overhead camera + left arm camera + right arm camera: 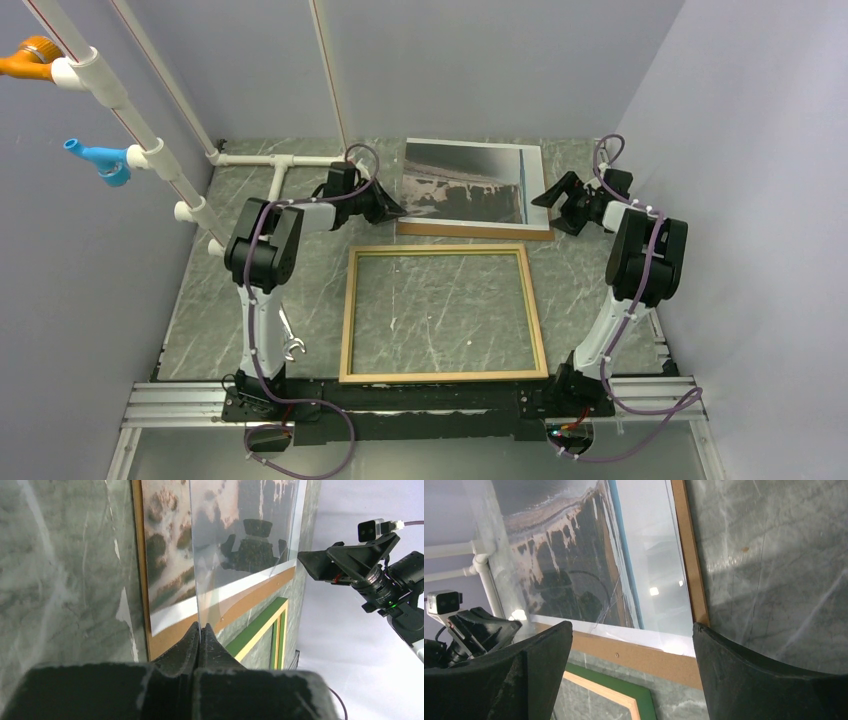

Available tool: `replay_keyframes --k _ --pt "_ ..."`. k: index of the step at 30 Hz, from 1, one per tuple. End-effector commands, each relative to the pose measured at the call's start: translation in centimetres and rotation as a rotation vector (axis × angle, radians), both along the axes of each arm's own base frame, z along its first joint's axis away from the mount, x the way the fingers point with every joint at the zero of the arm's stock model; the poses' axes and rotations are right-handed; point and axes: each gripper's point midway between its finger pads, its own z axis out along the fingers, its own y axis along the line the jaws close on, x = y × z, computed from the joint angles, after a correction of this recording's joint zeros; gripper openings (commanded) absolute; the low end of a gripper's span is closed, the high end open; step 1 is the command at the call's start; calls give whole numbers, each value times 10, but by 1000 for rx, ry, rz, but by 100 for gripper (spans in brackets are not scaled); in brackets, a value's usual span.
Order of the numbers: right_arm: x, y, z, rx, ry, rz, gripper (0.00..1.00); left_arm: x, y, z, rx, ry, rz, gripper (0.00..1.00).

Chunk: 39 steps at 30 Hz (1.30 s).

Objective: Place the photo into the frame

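Observation:
The photo [465,180] lies face up on the brown backing board [470,231] at the back of the table. A clear pane [245,535] rests over the photo, its left edge raised. My left gripper [393,210] is shut on that raised edge [201,626]. The frame [346,315] lies flat in the middle of the table, tan face up; its green side [257,630] shows in the left wrist view. My right gripper [553,203] is open and empty just off the photo's right edge [631,627], above the board's corner [644,657] and the frame's corner [624,692].
White PVC pipes [275,162] run along the back left, with a blue fitting [100,160] and an orange one [30,55] higher up. A small metal tool [290,345] lies by the left arm's base. Grey walls close in both sides.

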Motion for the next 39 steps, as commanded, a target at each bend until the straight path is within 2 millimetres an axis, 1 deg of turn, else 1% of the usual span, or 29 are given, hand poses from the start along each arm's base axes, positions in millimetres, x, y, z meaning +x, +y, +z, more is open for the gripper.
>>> replay_keyframes --k 1,2,3,4,7,11,14,15,19,22,26,30,34,37,39 --pt "-16 8 14 -16 30 5 92 -9 -4 51 -26 -106 -25 0" --pt "-17 7 16 -23 29 3 93 -11 -3 55 -28 -110 -22 0" --pt "-18 6 19 -30 27 2 98 -14 -2 61 -31 -116 -19 0" --pt "-19 6 22 -37 26 2 99 -18 -1 69 -35 -125 -14 0" --pt "-23 4 33 -59 12 1 100 -28 3 86 -49 -138 -1 0" --pt "-32 4 41 -84 10 4 100 -45 5 104 -75 -136 8 0" --pt "-41 5 46 -100 14 6 100 -64 6 109 -92 -116 6 0" --pt "-44 5 50 -105 10 7 100 -70 7 115 -102 -126 6 0" --pt "-56 8 57 -117 6 11 100 -93 12 121 -139 -113 21 0" --pt "-67 12 61 -112 4 19 100 -114 12 122 -161 -103 20 0" --pt "-85 17 61 -118 10 31 100 -138 12 117 -159 -88 10 0" --pt "-102 17 59 -149 26 38 100 -165 12 102 -115 -65 -18 0" --pt "-115 15 53 -181 44 30 100 -191 10 93 -86 -71 -71 0" --pt "-122 16 51 -184 56 27 100 -208 13 90 -60 -81 -95 0" --pt "-127 18 51 -177 63 27 100 -217 17 83 -22 -79 -96 0"
